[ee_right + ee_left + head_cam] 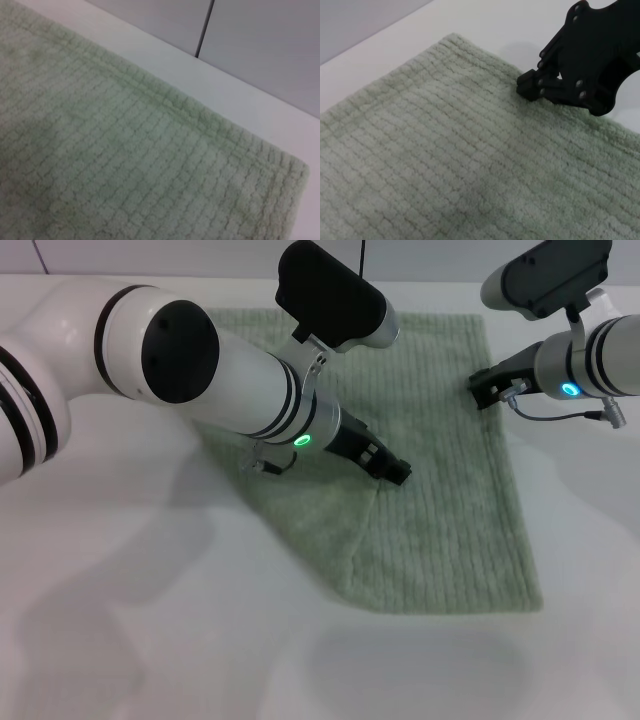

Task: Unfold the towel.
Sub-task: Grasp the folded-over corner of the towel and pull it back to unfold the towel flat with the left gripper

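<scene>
Left claw (398, 472) sits mid-towel (450, 530) by the fold ridge, grip unclear; right claw (484, 390) at its far-right edge, looks pinched shut.

We are seeing the towel (440, 490) lying spread on the table (150, 640), reaching from the far middle toward the near right. Our left gripper (398, 472) is sitting on the towel's middle, beside a raised crease running toward the near edge, while our right gripper (484, 390) is resting at the towel's right edge, near the far right corner. The two are sitting well apart, the right one farther back.
</scene>
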You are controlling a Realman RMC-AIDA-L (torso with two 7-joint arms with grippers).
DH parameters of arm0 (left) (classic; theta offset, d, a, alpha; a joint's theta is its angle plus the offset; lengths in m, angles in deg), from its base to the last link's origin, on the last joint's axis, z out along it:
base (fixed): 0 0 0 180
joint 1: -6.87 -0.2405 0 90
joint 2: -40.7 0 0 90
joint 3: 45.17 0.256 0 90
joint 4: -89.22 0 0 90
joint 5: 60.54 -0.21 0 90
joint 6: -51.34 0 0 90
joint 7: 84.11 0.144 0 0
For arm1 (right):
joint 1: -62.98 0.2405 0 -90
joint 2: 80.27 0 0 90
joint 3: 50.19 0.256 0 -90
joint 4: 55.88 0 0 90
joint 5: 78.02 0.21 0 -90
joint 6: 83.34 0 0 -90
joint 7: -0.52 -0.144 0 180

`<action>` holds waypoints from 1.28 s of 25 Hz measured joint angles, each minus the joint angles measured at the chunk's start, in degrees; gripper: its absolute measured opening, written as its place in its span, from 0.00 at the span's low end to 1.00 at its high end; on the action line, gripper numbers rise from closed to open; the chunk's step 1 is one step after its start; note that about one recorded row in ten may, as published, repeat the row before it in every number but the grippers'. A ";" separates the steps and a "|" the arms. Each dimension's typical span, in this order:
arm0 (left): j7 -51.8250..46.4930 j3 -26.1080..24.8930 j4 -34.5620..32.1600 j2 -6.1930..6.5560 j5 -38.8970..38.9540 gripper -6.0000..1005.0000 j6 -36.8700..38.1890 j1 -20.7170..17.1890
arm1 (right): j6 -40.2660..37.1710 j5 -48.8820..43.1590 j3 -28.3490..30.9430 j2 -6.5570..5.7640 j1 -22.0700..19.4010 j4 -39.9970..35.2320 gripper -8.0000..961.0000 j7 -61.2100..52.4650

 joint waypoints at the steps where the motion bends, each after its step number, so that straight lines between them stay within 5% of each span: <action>1: 0.00 0.03 0.02 0.00 0.07 0.80 0.00 0.00 | -0.22 0.00 0.12 0.00 0.05 0.00 0.03 0.00; 32: 0.20 0.14 0.09 0.00 0.68 0.79 -0.62 1.24 | -5.06 0.26 7.25 0.09 4.06 4.25 0.03 3.06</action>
